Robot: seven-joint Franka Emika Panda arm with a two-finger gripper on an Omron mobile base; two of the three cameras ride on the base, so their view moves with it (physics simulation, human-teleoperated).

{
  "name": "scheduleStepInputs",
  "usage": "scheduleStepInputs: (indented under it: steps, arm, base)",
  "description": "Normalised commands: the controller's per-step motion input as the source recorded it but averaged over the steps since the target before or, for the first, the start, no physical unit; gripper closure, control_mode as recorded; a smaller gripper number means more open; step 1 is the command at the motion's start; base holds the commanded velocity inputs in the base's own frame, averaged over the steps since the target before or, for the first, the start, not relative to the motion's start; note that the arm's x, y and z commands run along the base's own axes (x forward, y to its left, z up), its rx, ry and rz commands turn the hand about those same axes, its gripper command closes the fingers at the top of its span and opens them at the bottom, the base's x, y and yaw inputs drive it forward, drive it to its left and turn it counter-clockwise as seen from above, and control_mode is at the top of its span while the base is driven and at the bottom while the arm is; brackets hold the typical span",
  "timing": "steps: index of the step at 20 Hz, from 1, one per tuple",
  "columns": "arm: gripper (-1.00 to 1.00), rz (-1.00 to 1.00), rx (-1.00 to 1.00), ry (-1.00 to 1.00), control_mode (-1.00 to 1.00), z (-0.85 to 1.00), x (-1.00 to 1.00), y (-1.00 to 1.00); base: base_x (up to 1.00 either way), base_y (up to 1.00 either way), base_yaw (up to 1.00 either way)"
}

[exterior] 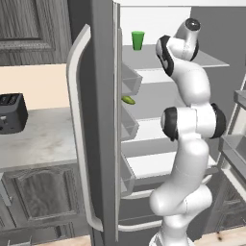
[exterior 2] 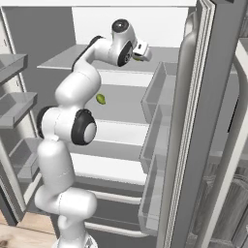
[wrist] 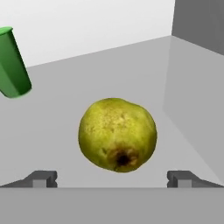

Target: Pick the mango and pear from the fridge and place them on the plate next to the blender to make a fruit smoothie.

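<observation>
On the upper glassy shelf (wrist: 65,87) of the open grey steel fridge (exterior: 96,120): one round yellow-green pear (wrist: 117,134) with brown blossom end, lying directly ahead of the claw (wrist: 113,179), fingers spread wide, nothing held. Step judged: reach for pear; next, advance and close around it. Green plastic cup (wrist: 12,63) stands nearby. Small green fruit (exterior: 128,100), perhaps the mango, one shelf lower. Black boxy toaster (exterior: 12,113) on pale table (exterior: 43,139).

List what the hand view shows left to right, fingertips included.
Green plastic cup → left dark fingertip → round yellow-green pear on the grey fridge shelf → right dark fingertip → grey fridge side wall. Open gripper faces the pear without touching it.
</observation>
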Motion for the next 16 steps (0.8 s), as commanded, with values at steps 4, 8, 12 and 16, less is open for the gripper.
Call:
scheduleStepInputs:
  steps: [4,8,12,16]
  arm:
    - [-1.00,0.00,0.00,0.02,-1.00,-0.02,0.24,-0.06]
    - [-1.00,0.00,0.00,0.01,-1.00,-0.05,0.28,-0.06]
    - [-1.00,0.00,0.00,0.01,-1.00,-0.04,0.30,-0.03]
    - [1.00,0.00,0.00,0.01,-1.00,-0.19,0.08,-0.02]
  base:
    - [0.00,0.00,0.00]
    - [0.00,0.00,0.00]
    - [0.00,0.00,0.00]
    - [0.00,0.00,0.00]
